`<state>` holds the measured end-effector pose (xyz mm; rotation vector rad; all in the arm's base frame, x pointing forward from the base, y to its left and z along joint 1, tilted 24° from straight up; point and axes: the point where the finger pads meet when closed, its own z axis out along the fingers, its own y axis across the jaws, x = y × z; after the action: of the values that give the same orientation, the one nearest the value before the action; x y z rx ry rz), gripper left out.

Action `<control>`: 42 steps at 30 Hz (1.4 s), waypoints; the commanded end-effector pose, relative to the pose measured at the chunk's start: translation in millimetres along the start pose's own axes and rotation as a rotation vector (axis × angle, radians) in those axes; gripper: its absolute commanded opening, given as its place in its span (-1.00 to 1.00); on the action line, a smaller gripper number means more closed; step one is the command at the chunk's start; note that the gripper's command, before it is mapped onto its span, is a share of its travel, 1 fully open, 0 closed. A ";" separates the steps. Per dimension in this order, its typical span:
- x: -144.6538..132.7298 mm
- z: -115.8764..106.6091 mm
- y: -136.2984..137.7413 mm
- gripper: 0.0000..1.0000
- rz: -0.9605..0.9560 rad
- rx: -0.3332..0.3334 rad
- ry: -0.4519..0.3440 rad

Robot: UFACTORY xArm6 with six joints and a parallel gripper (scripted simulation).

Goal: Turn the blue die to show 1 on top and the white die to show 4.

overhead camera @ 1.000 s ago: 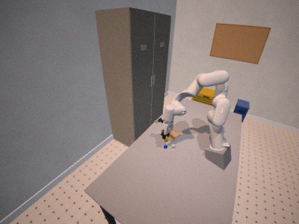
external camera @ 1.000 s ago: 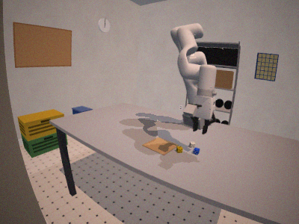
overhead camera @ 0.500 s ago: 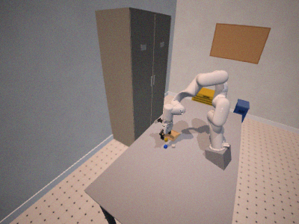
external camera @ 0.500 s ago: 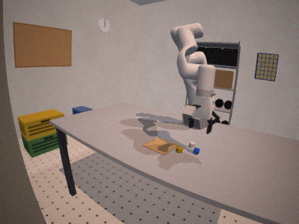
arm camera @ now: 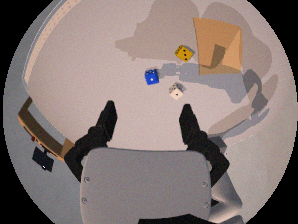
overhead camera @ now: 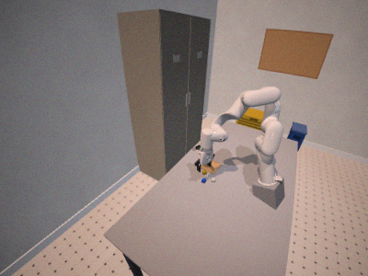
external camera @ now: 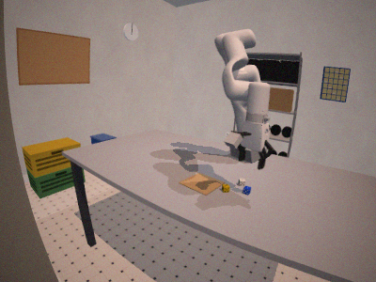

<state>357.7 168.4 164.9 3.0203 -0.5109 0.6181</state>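
Observation:
The tan mat (overhead camera: pixel 216 166) (external camera: pixel 193 182) (arm camera: pixel 226 36) lies flat on the table. All three dice lie on the bare table beside it. The yellow die (overhead camera: pixel 204 171) (external camera: pixel 226 188) (arm camera: pixel 184 52) is close to the mat's edge. The blue die (overhead camera: pixel 203 180) (external camera: pixel 246 190) (arm camera: pixel 152 76) and the white die (overhead camera: pixel 213 179) (external camera: pixel 242 181) (arm camera: pixel 176 90) lie a little farther out, apart from each other. My gripper (overhead camera: pixel 202 163) (external camera: pixel 251 161) (arm camera: pixel 148 110) is open and empty, hanging well above the dice. The faces that the dice show have pips that my wrist camera can see.
The arm's base block (overhead camera: pixel 268 193) stands on the table to the right of the dice. A tall cabinet (overhead camera: pixel 170 87) stands past the table's long left edge. A yellow crate on a green crate (external camera: pixel 47 155), a blue box (overhead camera: pixel 297 131) and a shelf (external camera: pixel 282 99) stand off the table.

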 end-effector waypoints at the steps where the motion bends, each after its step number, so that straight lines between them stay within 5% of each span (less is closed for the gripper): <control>1: 0.6 0.5 -0.8 1.00 0.136 -0.001 0.013; 42: -2.4 12.5 1.2 1.00 1.158 0.005 0.016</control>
<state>359.1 166.5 152.6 2.5423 -2.0597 0.5788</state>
